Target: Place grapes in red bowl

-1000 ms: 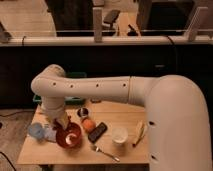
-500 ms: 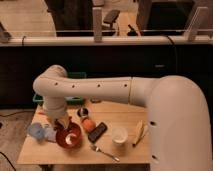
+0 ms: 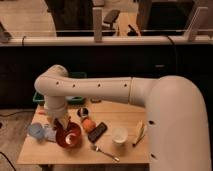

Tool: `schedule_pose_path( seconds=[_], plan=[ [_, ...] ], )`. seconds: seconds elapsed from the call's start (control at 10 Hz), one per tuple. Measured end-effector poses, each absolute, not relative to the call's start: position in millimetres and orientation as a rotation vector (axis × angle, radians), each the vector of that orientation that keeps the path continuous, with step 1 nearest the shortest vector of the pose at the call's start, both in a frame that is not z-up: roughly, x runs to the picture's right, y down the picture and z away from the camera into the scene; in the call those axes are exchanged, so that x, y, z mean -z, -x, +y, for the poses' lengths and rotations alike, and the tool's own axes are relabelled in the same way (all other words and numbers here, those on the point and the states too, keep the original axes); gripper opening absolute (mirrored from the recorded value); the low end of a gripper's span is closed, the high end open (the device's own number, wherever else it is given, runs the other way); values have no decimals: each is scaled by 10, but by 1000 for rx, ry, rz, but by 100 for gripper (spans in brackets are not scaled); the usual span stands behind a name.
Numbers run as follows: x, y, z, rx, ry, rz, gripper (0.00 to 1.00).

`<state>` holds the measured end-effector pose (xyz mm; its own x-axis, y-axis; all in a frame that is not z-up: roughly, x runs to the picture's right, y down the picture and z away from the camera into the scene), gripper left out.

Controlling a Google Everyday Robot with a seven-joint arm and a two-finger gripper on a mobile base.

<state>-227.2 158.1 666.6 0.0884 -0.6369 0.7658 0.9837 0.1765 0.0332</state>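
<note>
Camera view: the only one, looking down over the robot's white shoulder onto a wooden counter.
Arm: a thick white arm runs from the body at right across to the left, bends at an elbow and drops straight down over the counter's left part.
Gripper: the gripper is well above the back left rim of the bowl.
Gripper state: more than half open and still opening; cannot tell whether it has hold of anything.
Bowl: the red bowl stands upright on the front left of the counter, partly covered by the wrist.
Grapes: not made out as a separate thing; the inside of the bowl under the gripper looks dark, but I cannot tell whether that is the cluster.
Blue cup: a pale blue cup stands just left of the bowl.
Metal cup: a small dark cup stands behind the bowl to the right.
Orange: an orange fruit lies just right of the bowl, near the metal cup.
Black bar: a flat black oblong lies tilted beside the orange.
White cup: a white cup stands upright, right of the black bar.
Banana: a banana lies near the counter's right edge.
Fork: a fork lies at the front, between bowl and white cup.
Green bin: a green bin sits at the back, behind the arm.
</note>
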Motion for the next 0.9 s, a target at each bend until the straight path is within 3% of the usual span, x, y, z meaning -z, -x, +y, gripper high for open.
schedule_pose_path(
  seconds=[0.1, 0.9],
  plan=[
    [-6669, 2276, 1589, 1316, 584, -750, 80],
    [-6672, 2247, 1568, 1329, 584, -769, 80]
  ],
)
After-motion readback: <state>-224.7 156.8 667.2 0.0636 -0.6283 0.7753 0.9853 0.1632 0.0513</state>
